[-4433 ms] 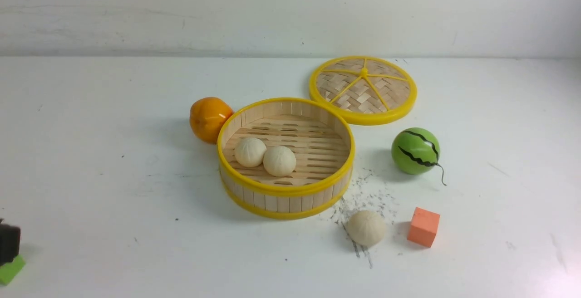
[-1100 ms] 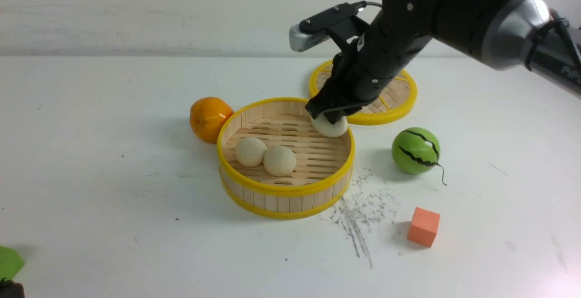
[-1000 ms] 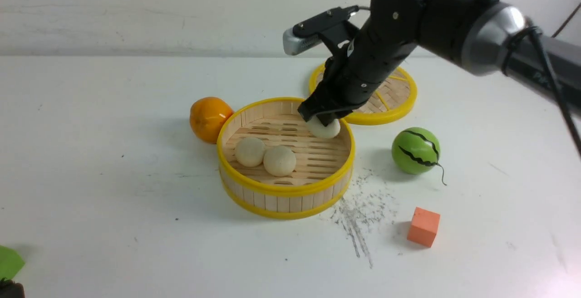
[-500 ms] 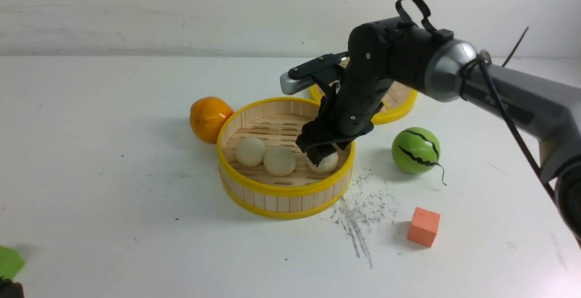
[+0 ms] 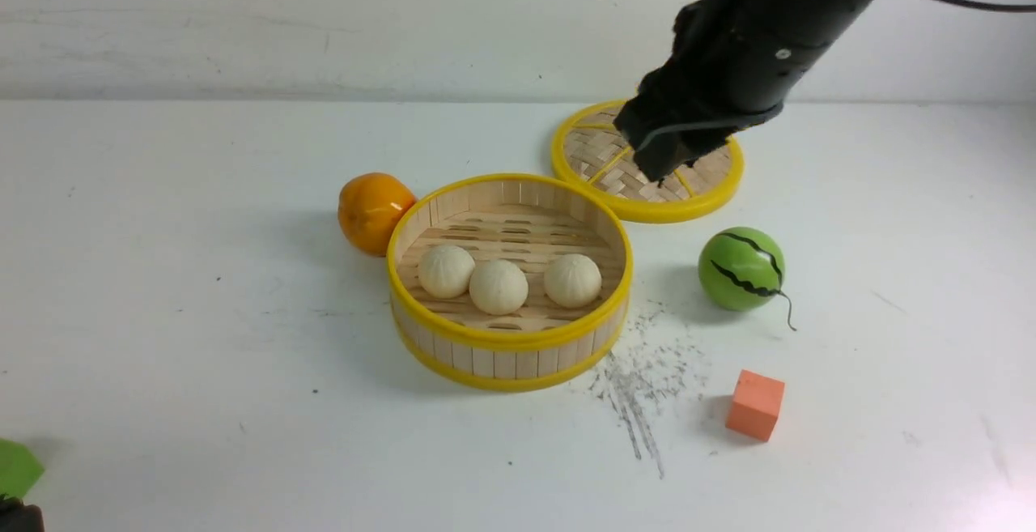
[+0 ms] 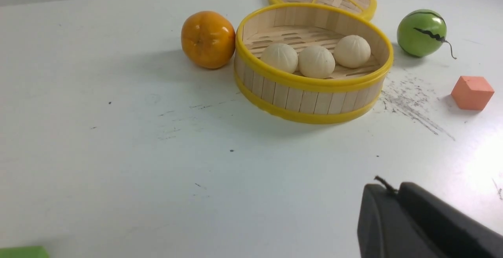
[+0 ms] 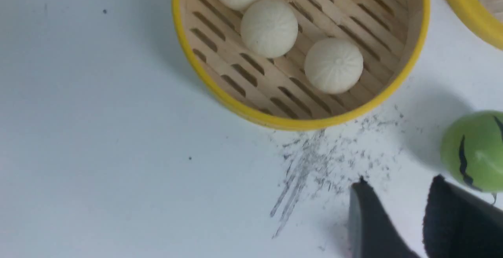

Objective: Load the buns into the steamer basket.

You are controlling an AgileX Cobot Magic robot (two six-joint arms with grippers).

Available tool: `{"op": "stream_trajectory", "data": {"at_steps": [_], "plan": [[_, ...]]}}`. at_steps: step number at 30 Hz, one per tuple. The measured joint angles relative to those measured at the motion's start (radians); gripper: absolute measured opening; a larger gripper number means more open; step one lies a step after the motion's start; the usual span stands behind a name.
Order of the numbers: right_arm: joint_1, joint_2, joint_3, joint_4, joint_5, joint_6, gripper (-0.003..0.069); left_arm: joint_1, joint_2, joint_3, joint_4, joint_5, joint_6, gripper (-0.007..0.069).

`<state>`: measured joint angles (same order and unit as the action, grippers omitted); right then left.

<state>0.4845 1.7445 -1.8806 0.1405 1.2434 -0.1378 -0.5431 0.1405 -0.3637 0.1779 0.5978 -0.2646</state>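
Three cream-white buns (image 5: 446, 271) (image 5: 498, 287) (image 5: 572, 280) lie in a row on the slatted floor of the steamer basket (image 5: 510, 343). In the left wrist view the buns (image 6: 316, 61) sit inside the basket's yellow rim (image 6: 310, 84). From the right wrist the buns (image 7: 333, 65) and the basket (image 7: 235, 108) show from above. My right gripper (image 5: 668, 161) hangs high over the table, to the right of the basket. Its jaws (image 7: 399, 181) stand apart with nothing between them. My left gripper (image 6: 387, 189) is shut and empty, high over the table's near left.
An orange (image 5: 372, 212) touches the basket's left side. The woven lid (image 5: 599, 151) lies flat behind the basket. A green striped melon ball (image 5: 740, 269) and an orange cube (image 5: 756, 405) stand to the right. A green block (image 5: 14, 467) shows at the near left corner.
My right gripper set the third bun down in the basket's right part and let go. It then rose and drew back to the right.
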Motion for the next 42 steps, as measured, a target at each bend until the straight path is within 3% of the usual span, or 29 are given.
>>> {"op": "stream_trajectory", "data": {"at_steps": [4, 6, 9, 15, 19, 34, 39, 40, 42], "plan": [[0.0, -0.192, 0.194, 0.007, 0.001, -0.007, 0.002, 0.0, 0.0, 0.0, 0.0, 0.0, 0.0, 0.005], [0.0, -0.316, 0.33, 0.007, -0.013, -0.011, -0.0016, 0.0, 0.0, 0.0, 0.0, 0.0, 0.0, 0.005], [0.0, -0.433, 0.456, 0.007, -0.076, -0.011, -0.0019, 0.0, 0.0, 0.0, 0.0, 0.0, 0.0, 0.005], [0.0, -0.77, 0.802, 0.071, -0.414, -0.011, -0.0019, 0.0, 0.0, 0.0, 0.0, 0.0, 0.0, 0.0055], [0.0, -0.908, 0.923, 0.094, -0.505, -0.011, -0.0018, 0.0, 0.0, 0.0, 0.0, 0.0, 0.0, 0.0056], [0.0, -1.158, 1.044, 0.111, -0.443, -0.011, -0.0013, 0.0, 0.0, 0.0, -0.001, 0.0, 0.0, 0.0071], [-0.005, -1.255, 1.204, 0.068, -0.63, -0.009, -0.002, 0.0, 0.0, 0.0, -0.001, 0.0, 0.0, 0.0075], [-0.02, -1.314, 1.32, 0.06, -0.772, 0.002, -0.0021, 0.0, 0.0, 0.0, -0.001, 0.0, 0.0, 0.0078], [-0.047, -1.381, 1.432, 0.059, -0.902, 0.021, -0.002, 0.0, 0.0, 0.0, -0.001, 0.0, 0.0, 0.0081]]}}
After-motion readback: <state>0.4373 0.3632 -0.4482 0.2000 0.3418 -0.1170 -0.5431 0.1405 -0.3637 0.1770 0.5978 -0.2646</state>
